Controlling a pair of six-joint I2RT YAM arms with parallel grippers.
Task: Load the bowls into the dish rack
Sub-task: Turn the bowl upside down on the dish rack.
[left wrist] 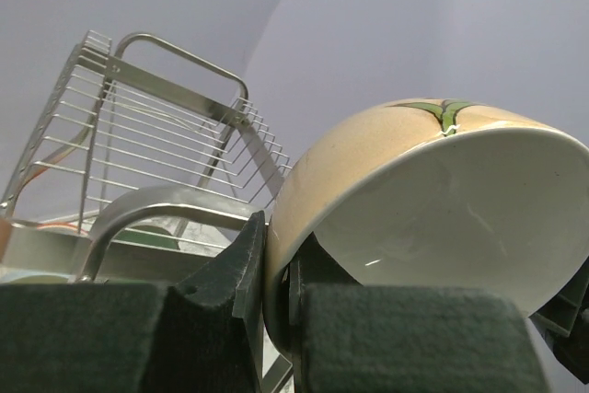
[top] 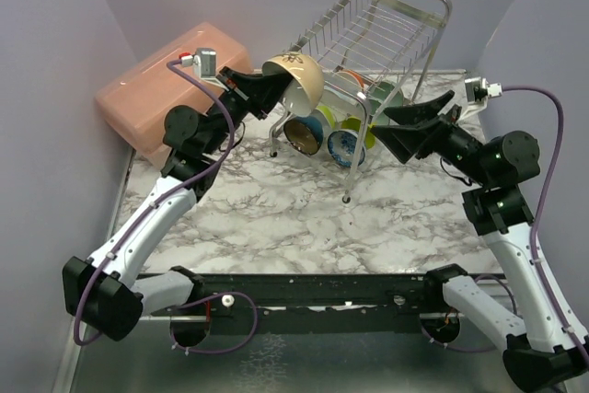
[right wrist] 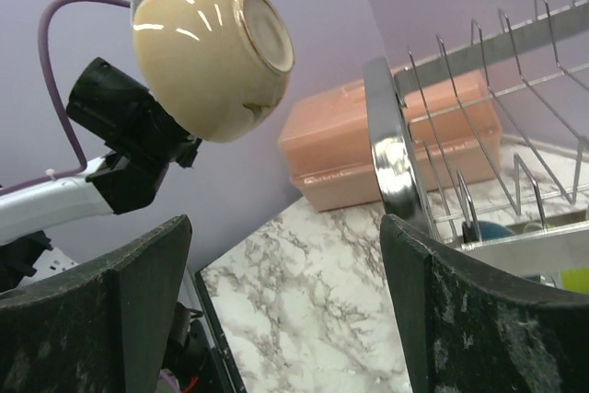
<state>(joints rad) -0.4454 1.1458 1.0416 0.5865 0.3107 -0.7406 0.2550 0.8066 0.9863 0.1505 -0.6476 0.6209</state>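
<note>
While the pink box hugs the far-left corner of the desk, the left pincer clamps a cream bowl by its rim, raised beside the top left edge of the dish rack; lower-tier bowls show partly behind tubing; the right pincer gapes wide, holding nothing, just right of the rack.

1. The left arm climbs from the lower left of the frame toward the upper centre, with the elbow bent and the wrist held high.
2. The left tool is clamped on the rim of a cream bowl. In the wrist view one finger lies outside the wall and the other inside.
3. The right arm rises from the lower right, folded at the elbow, with the forearm pointing left.
4. The right tool hangs mid-air at centre right, fingers spread wide with nothing between them.
</note>
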